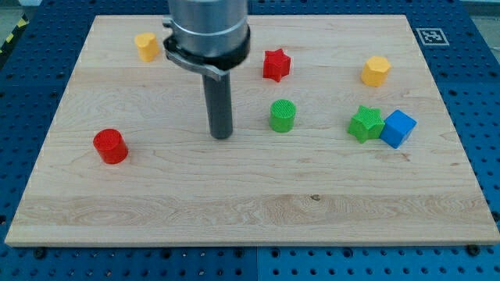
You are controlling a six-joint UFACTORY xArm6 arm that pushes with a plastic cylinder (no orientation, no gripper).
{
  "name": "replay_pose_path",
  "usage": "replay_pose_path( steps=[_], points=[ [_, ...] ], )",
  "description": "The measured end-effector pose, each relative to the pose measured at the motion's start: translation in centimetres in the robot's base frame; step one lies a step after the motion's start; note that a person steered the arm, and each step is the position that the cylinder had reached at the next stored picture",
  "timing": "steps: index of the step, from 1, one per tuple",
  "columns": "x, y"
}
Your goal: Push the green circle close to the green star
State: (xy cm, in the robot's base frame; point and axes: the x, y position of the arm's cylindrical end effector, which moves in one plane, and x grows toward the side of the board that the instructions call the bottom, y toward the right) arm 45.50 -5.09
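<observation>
The green circle [283,115] stands near the middle of the wooden board. The green star [366,123] lies to the view's right of it, with a gap of about one block width and a half between them. My tip [222,136] rests on the board to the view's left of the green circle, apart from it by roughly a block's width, and slightly lower in the view. The rod rises from the tip to the arm's round body at the view's top.
A blue cube [398,129] touches the green star's right side. A red star [276,65] lies above the green circle. A yellow block [376,71] sits at upper right, another yellow block [146,46] at upper left, a red cylinder [110,146] at left.
</observation>
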Motion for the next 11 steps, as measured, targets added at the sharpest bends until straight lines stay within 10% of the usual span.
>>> replay_pose_path(
  steps=[3,6,11],
  points=[
    [0.6,15.3],
    [8.8,15.9],
    [3.8,16.9]
  ],
)
